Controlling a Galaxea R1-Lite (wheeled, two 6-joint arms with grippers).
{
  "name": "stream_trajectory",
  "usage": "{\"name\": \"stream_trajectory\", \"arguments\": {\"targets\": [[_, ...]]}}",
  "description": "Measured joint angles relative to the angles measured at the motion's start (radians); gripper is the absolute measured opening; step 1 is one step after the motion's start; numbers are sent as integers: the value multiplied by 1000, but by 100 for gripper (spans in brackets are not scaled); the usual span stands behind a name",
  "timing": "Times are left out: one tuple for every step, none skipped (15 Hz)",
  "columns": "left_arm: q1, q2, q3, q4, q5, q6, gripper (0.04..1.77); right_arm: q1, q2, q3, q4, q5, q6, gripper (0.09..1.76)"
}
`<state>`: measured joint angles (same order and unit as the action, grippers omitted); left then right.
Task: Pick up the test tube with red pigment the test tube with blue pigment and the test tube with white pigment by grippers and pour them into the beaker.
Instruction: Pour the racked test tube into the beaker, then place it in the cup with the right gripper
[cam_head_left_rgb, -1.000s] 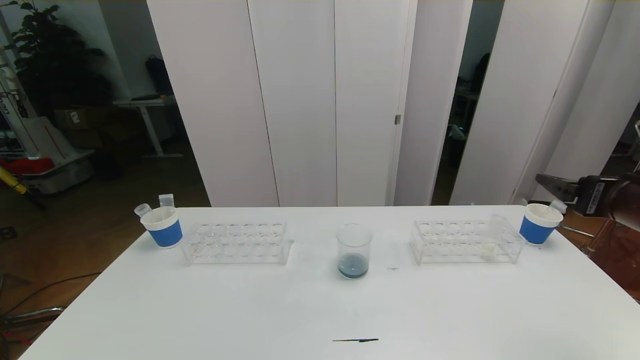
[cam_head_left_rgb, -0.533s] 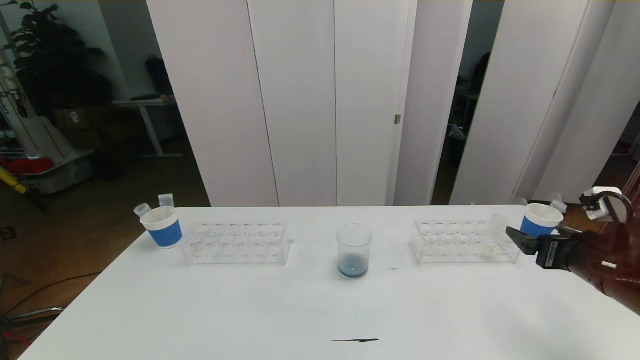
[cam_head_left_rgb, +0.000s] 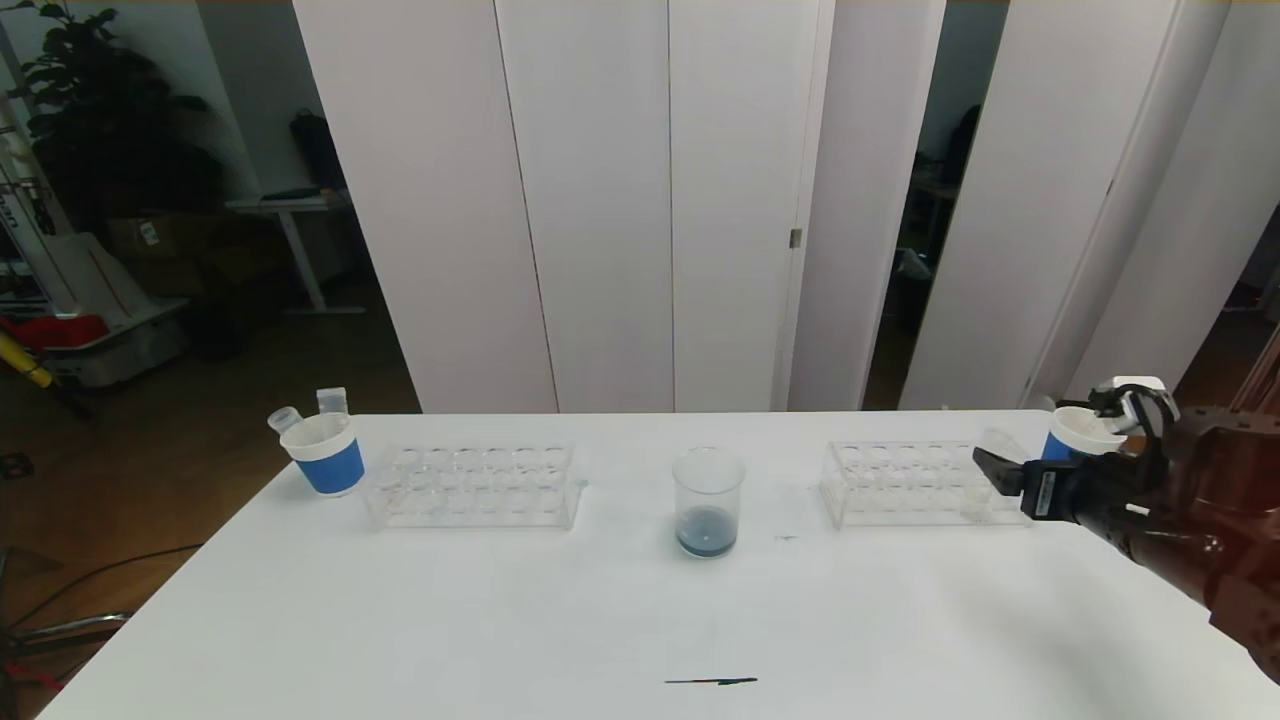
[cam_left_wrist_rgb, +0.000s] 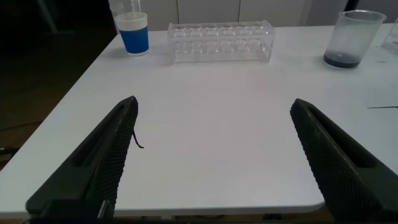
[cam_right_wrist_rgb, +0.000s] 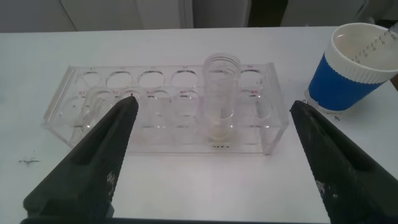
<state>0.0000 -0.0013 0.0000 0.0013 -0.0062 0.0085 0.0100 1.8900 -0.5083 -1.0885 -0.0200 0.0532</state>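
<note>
Wide white bench (cam_head_left_rgb: 500, 620), with two clear plastic racks: left rack (cam_head_left_rgb: 472, 487) and right rack (cam_head_left_rgb: 925, 485). Between the racks, clear straight-sided beaker (cam_head_left_rgb: 708, 502) holding dark blue liquid at the bottom. Near each far corner, a white paper cup with blue band: left cup (cam_head_left_rgb: 324, 453), right cup (cam_head_left_rgb: 1078, 437). In right rack, near its right end, upright slim clear tube with pale cream-white liquid (cam_right_wrist_rgb: 221, 99). Right pincer (cam_right_wrist_rgb: 208, 162) released, black fingers wide apart, just before this tube, grasping nothing. Left pincer (cam_left_wrist_rgb: 214, 155) released too, over bench near edge.
</note>
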Motion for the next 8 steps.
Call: {"name": "stream_trajectory", "arguments": {"targets": [[0,0,0,0,0,0,175,1,22,-26,0,0,-1,175],[0,0,0,0,0,0,175,3,40,-40,0,0,-3,175],[0,0,0,0,0,0,175,6,53,-48,-1,-1,-4,175],[0,0,0,0,0,0,175,8,66,-54,-6,-1,-13,175],[0,0,0,0,0,0,175,9,76,-57,-15,-1,-24,175],[0,0,0,0,0,-1,175,9,83,-57,-26,-1,-29,175],[0,0,0,0,0,0,175,9,92,-57,-37,-1,-30,175],[0,0,0,0,0,0,175,9,102,-57,-43,-1,-31,175]]}}
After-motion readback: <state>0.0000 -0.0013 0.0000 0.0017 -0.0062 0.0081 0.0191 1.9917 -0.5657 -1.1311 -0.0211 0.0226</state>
